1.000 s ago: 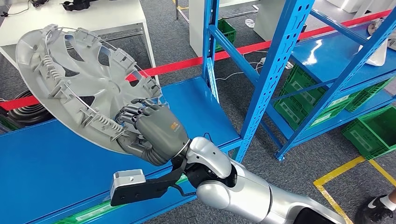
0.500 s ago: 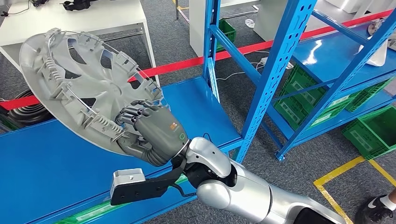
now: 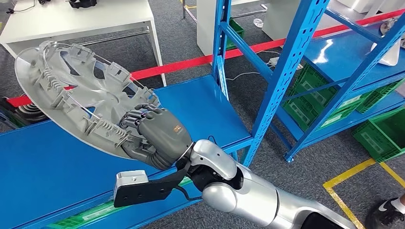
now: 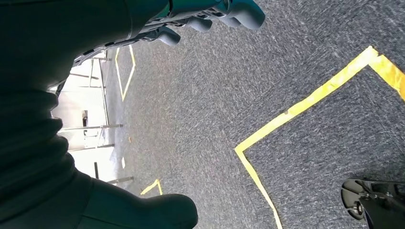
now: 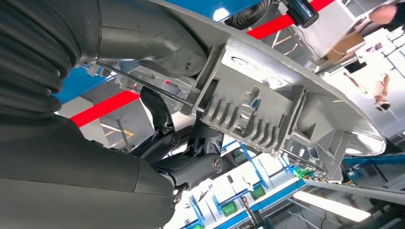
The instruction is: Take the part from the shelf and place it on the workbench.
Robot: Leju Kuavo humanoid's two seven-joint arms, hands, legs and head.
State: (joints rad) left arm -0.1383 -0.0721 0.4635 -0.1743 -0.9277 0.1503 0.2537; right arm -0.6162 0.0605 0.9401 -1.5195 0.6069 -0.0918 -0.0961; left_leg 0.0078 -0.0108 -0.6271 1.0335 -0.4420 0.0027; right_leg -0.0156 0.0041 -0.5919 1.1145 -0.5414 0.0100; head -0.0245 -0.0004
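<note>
Item: grey wheel cover (image 3: 81, 93), tilted, held above the blue bench (image 3: 43, 167). Your right hand (image 3: 155, 136) grips its lower rim. Your left hand (image 4: 210, 12) hangs over the floor, fingers extended, empty.

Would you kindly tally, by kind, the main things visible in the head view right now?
Hubcap: 1, held by the right hand
Blue workbench: 1
Blue shelf rack: 1
White table: 1
Red tape line: 1
Total: 5
</note>
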